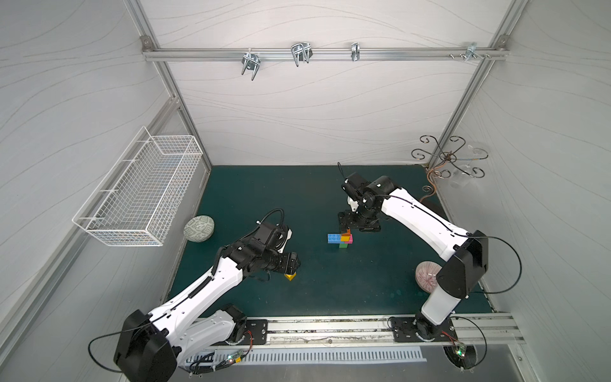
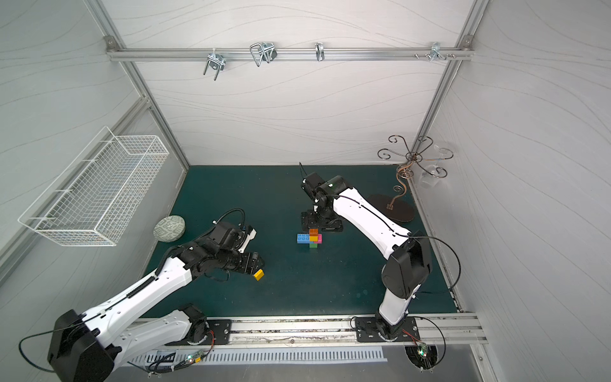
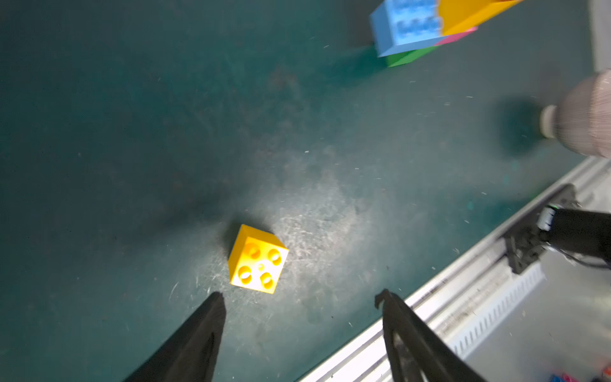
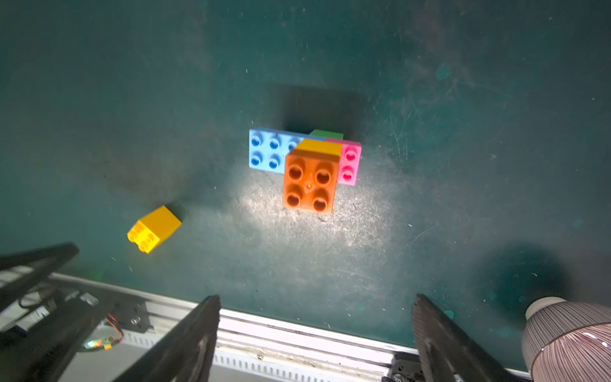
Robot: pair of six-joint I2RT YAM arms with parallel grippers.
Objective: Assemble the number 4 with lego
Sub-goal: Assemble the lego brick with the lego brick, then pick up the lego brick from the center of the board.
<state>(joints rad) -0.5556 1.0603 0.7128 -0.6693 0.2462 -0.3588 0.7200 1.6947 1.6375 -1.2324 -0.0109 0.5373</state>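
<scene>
A joined lego cluster (image 1: 340, 238) stands mid-mat in both top views: a blue bar (image 4: 267, 150) with a yellow cube (image 4: 319, 145), pink cube (image 4: 350, 162) and green cube (image 4: 325, 134), and an orange cube (image 4: 310, 185) on top. My right gripper (image 4: 315, 299) hangs open just behind and above the cluster (image 2: 309, 238), with nothing between its fingers. A loose yellow cube (image 3: 258, 259) stands upright on the mat (image 1: 330, 281), studs facing up. My left gripper (image 3: 301, 297) is open right beside this cube (image 1: 290, 276), not touching it.
A green-patterned bowl (image 1: 199, 229) sits at the mat's left edge and a pink-striped bowl (image 1: 425, 276) at the right, by the right arm. A white wire basket (image 1: 142, 188) hangs on the left wall. A curled metal stand (image 2: 393, 206) occupies the back right corner. The front rail (image 1: 330, 327) borders the mat.
</scene>
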